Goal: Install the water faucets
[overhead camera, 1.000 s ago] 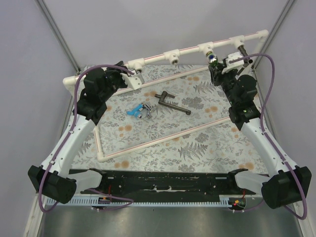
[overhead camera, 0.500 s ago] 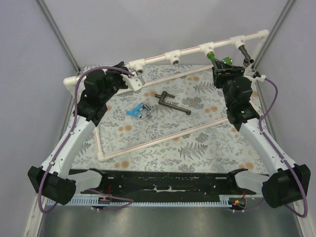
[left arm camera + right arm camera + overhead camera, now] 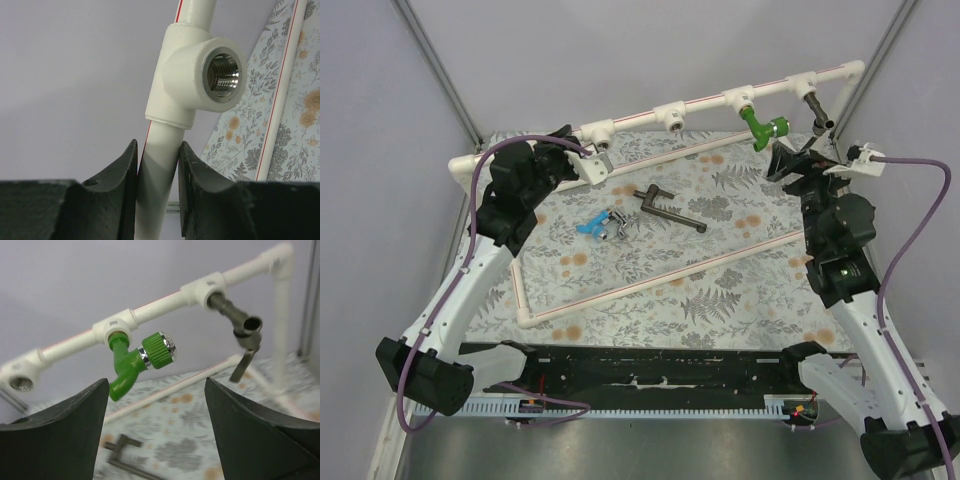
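A green faucet [image 3: 761,126] [image 3: 135,362] hangs screwed into a tee of the white pipe [image 3: 705,99], its knob pointing right. My right gripper [image 3: 788,160] [image 3: 156,385] stands open just short of it, holding nothing. A dark grey faucet [image 3: 817,108] [image 3: 241,329] sits in the rightmost tee. On the floral mat lie a longer dark grey lever faucet [image 3: 670,209] [image 3: 121,450] and a silver faucet [image 3: 616,224] with a light blue part [image 3: 590,227]. My left gripper [image 3: 585,157] [image 3: 157,150] is shut on the white pipe [image 3: 155,180] below an empty threaded tee [image 3: 223,75].
Two tees [image 3: 672,114] [image 3: 597,129] on the top rail have open sockets. Low white pipe rails [image 3: 650,280] frame the mat. Slanted metal cage posts [image 3: 438,70] [image 3: 878,52] rise at both back corners.
My right gripper has let go of the green faucet, opened wide and drawn back to the right. The faucet stays in its tee. The left arm has not moved.
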Motion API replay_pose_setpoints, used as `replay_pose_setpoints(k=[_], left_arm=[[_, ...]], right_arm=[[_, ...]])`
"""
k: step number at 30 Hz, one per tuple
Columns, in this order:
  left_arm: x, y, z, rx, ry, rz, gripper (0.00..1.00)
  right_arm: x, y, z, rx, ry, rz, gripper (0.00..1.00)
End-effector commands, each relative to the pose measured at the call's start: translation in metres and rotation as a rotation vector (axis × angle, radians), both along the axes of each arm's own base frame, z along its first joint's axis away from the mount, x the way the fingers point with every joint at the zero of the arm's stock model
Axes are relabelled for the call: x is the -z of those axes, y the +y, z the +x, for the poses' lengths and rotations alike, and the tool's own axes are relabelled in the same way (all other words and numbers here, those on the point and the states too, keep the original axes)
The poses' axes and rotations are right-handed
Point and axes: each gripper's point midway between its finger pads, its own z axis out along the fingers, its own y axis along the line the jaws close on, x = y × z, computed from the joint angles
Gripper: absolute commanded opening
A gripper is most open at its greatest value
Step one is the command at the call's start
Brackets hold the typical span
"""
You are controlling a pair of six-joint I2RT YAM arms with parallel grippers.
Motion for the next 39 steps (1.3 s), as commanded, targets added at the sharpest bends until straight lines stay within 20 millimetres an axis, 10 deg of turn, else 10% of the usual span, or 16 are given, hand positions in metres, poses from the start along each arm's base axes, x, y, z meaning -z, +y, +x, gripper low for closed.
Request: replay_pose_setpoints(k=[1, 10, 24, 27, 31, 39], left_arm=[[0.021, -0.017, -0.008, 0.047, 0.141, -0.158, 0.02], [0.021, -0.017, -0.008, 0.047, 0.144, -0.159, 0.02], [0.021, -0.016, -0.01, 0.044, 0.143, -0.158, 0.02], [0.021, -0.015, -0.01, 0.04, 0.141, -0.155, 0.02], [0.02, -0.014, -0.011, 0.039, 0.138, -0.157, 0.02], [0.023, -0.014, -0.011, 0.035, 0.144, -0.155, 0.02]], right_arm=[[0.0, -0.004, -0.012, -0.005, -0.015, -0.803, 0.85], [-0.002, 0.03, 0.004, -0.11, -0.219, -1.586, 0.86], [0.004, 0.035, 0.08, -0.011, -0.191, -1.669, 0.73], [0.015, 0.036, 0.083, -0.062, -0.139, -1.497, 0.53], [0.015, 0.043, 0.08, -0.132, -0.097, -1.101, 0.03], [0.028, 0.024, 0.083, -0.03, 0.127, 0.515, 0.0]])
